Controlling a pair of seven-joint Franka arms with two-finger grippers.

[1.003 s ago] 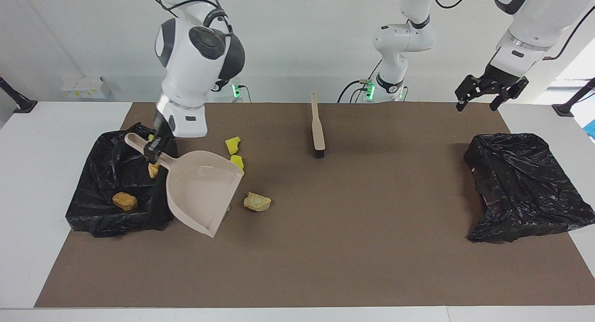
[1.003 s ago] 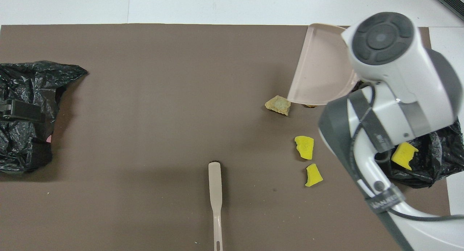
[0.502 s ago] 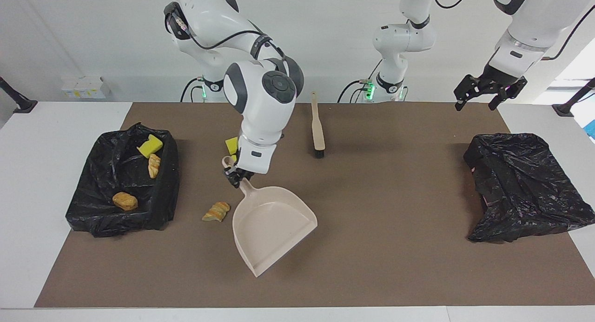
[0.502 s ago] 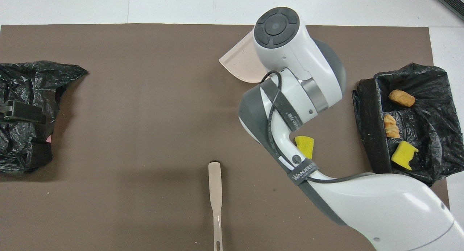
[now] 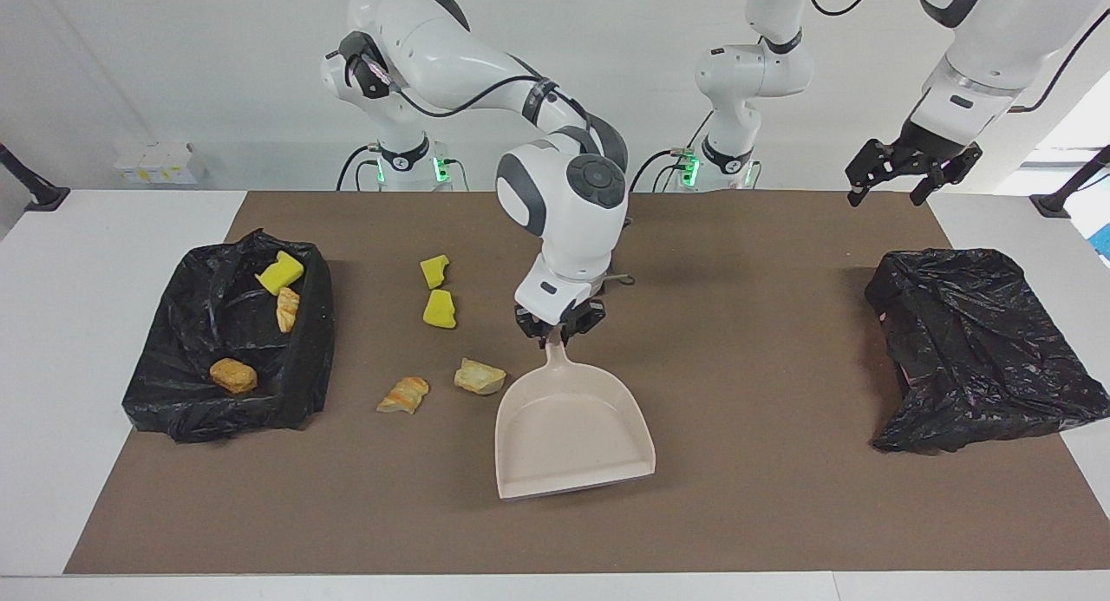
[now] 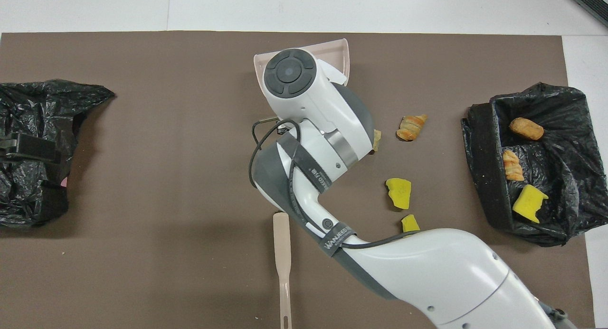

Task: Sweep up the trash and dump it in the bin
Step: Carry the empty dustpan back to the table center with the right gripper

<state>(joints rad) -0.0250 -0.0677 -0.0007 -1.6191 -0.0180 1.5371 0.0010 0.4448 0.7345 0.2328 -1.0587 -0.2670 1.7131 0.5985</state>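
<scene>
The right end effector (image 5: 559,330) is clamped on the dustpan (image 5: 572,427) handle at mid-worktop. Four scraps (image 5: 479,376) lie beside it. The left end effector (image 5: 912,173), fingers apart, hangs over the mat's side.

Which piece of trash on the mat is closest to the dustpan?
The pale tan lump, right beside the dustpan by its handle end. The striped orange lump lies beside it toward the bin, and both yellow chunks are nearer the robots.

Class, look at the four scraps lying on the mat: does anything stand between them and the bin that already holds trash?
Nothing visible does. The four scraps lie on bare mat beside the bin, with the dustpan, held by the right gripper, toward the table's middle, not between them.
</scene>
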